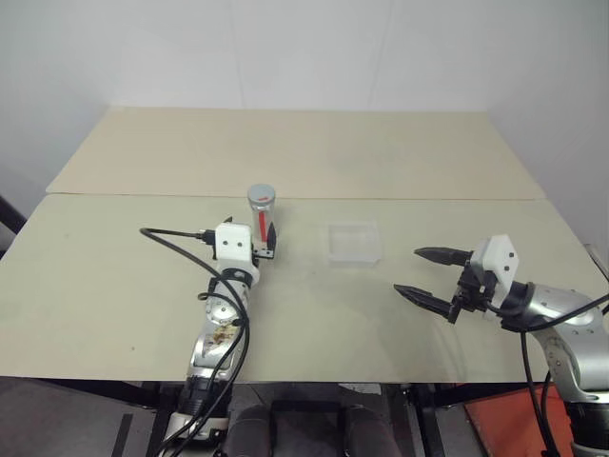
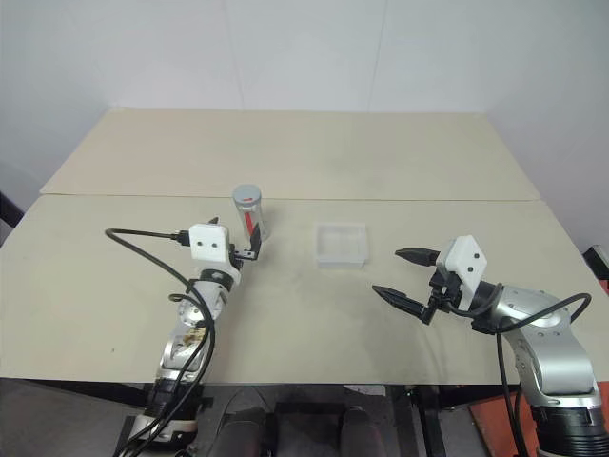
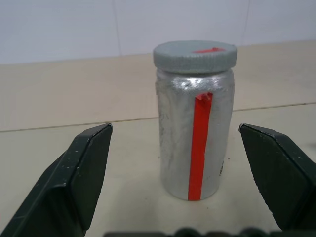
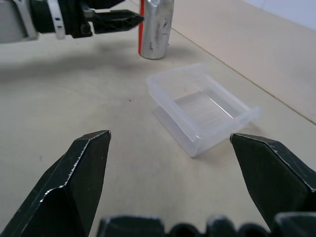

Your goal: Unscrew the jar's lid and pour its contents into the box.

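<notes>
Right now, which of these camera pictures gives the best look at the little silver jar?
The left wrist view: the jar stands upright and close between the open left gripper fingers, its lid on and red stripe plain. Both eye views show it small, just past that gripper. The right wrist view catches its lower part beyond the box.

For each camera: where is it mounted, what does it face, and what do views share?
Head stereo pair: looks down over the table; both arms show.
Left wrist: faces the jar with lid between open left gripper fingers.
Right wrist: faces the box past open right gripper.
Shared: jar.
</notes>
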`<act>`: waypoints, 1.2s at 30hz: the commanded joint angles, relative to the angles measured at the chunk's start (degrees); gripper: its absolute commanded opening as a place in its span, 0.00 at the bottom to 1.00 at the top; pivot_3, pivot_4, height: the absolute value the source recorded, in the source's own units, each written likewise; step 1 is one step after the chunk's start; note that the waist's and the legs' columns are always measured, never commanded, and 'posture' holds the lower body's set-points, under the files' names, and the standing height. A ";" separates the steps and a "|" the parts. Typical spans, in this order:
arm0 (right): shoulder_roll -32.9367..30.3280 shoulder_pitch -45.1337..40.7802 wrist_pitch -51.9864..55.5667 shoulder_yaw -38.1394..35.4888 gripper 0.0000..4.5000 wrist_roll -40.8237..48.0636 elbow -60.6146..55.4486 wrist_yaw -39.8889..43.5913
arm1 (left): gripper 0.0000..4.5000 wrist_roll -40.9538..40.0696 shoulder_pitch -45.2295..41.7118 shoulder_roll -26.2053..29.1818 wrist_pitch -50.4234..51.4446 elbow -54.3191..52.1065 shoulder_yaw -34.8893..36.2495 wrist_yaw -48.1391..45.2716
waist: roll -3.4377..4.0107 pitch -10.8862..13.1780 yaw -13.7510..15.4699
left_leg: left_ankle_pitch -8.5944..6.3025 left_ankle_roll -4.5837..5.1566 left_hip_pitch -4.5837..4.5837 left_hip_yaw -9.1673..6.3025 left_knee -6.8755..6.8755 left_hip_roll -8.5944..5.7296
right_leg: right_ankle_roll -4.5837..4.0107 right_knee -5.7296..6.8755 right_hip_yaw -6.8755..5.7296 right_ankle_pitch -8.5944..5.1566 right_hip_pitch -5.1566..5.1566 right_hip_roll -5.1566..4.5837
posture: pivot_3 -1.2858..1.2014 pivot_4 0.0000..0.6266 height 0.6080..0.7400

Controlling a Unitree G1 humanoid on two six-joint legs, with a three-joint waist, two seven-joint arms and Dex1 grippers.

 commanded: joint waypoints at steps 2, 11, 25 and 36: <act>-0.79 0.16 0.14 -1.60 1.00 1.14 -2.50 -0.36 | 0.99 1.39 -3.58 -0.71 -3.12 2.34 -0.50 1.54 | 0.00 0.00 0.00 | 0.00 0.00 -0.01 0.00 -0.01 0.00 | 0.01 -0.03 0.00 0.00 0.00 0.00 | 0.52 0.24 1.00; -1.07 0.32 0.24 -2.07 1.00 1.37 -3.21 -0.45 | 0.99 3.21 -10.31 -0.35 -5.50 11.45 0.23 4.67 | -0.01 0.01 -0.01 | 0.00 0.00 -0.02 -0.01 -0.01 -0.01 | 0.02 -0.03 0.00 0.02 -0.01 0.00 | 0.52 0.24 1.00; -1.12 1.07 0.49 -2.92 1.00 1.57 -4.22 -1.03 | 0.99 1.29 -17.42 0.45 -9.87 22.81 1.57 3.52 | -0.02 0.01 0.00 | 0.00 0.00 -0.03 -0.01 -0.01 -0.02 | 0.04 -0.04 -0.01 0.02 -0.01 0.00 | 0.52 0.24 1.00; -0.87 0.72 0.32 -2.90 1.00 1.68 -4.51 -2.22 | 0.45 1.29 -17.72 0.03 -8.90 24.18 1.94 4.71 | -0.02 0.01 -0.02 | 0.00 0.00 -0.02 -0.01 -0.01 -0.02 | 0.04 -0.03 0.00 0.03 -0.02 0.01 | 0.52 0.24 1.00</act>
